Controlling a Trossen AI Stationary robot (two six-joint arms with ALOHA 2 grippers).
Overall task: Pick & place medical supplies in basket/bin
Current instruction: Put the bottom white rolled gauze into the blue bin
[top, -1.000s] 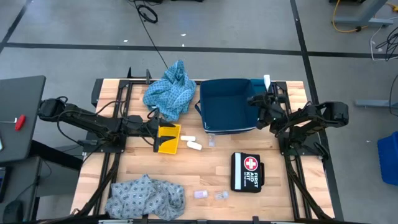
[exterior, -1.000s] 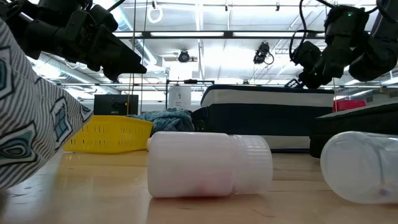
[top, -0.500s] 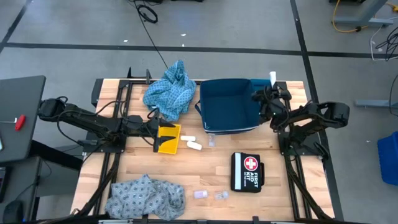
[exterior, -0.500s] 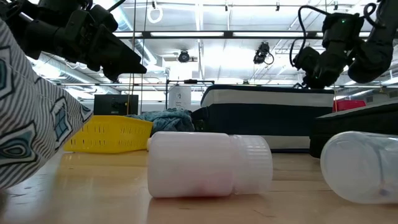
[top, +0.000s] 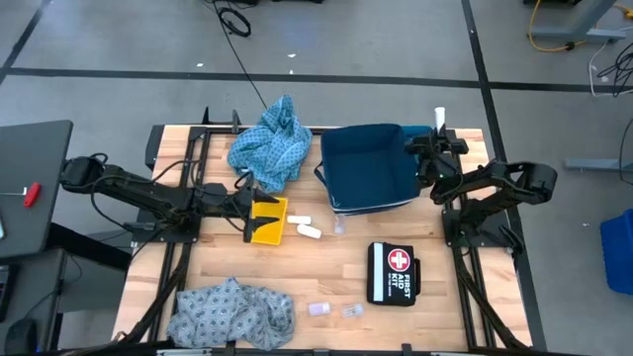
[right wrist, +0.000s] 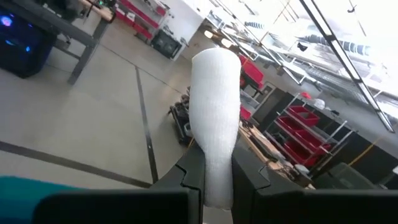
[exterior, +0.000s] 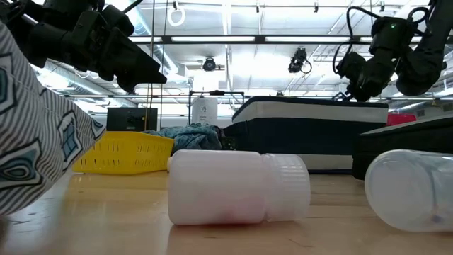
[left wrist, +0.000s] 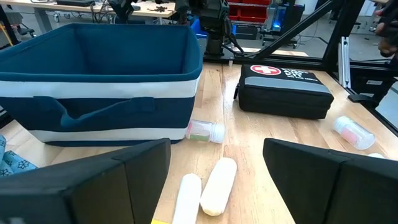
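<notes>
My right gripper [top: 436,136] is above the far right corner of the dark blue bin [top: 366,166], shut on a small white roll [top: 439,119] that also shows in the right wrist view [right wrist: 214,93]. My left gripper [top: 249,203] hovers open over a yellow basket [top: 267,221]. Two more white rolls [left wrist: 205,186] lie on the table just ahead of it, by the bin's near side. One light-blue cloth [top: 272,143] lies at the far edge. The other cloth [top: 232,311] lies at the near left. Small clear vials [top: 334,310] lie near the front. My right gripper pinches the white roll by its lower end [right wrist: 216,165] between its two fingers. The fingers lie along the roll, which sticks out past the fingertips, lifted clear of the bin and table.
A black first-aid kit [top: 393,274] lies at the near right of the bin. One small vial [left wrist: 205,132] lies against the bin's near wall. Metal arm frames run along both table sides. Bare wood shows in the table's middle.
My right gripper has carried the white roll toward the table's far right corner, from over the bin's right part to past its far right corner. The bin has turned slightly on the table.
</notes>
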